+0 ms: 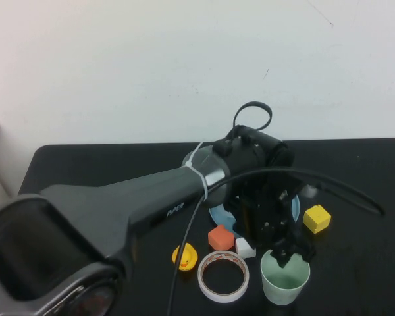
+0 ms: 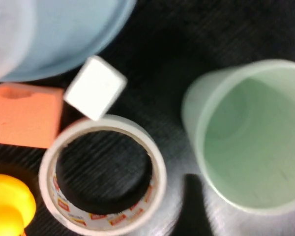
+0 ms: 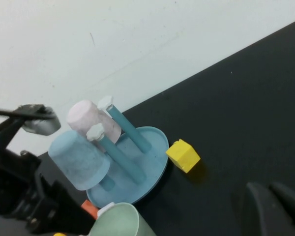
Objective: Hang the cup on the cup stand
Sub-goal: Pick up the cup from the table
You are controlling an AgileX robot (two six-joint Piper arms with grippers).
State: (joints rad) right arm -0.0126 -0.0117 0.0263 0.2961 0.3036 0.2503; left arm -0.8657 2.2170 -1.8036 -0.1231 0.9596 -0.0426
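high view: looks down from up high on the robot's side, toward the white wall. The left arm fills much of it, and its left hand (image 1: 291, 249) hangs over the cup (image 1: 285, 279).
left wrist view: looks straight down at the table (image 2: 187, 44) from very close. The cup (image 2: 248, 137), the tape ring (image 2: 102, 178) and the white block (image 2: 95, 87) look big and blurry.
right wrist view: looks across the table from low and farther off, toward the wall. It sees the cup stand (image 3: 137, 167) and the yellow block (image 3: 183, 155). The right hand (image 3: 273, 199) shows in a corner, shut.
shared: all three see the cup and a bit of the cup stand.
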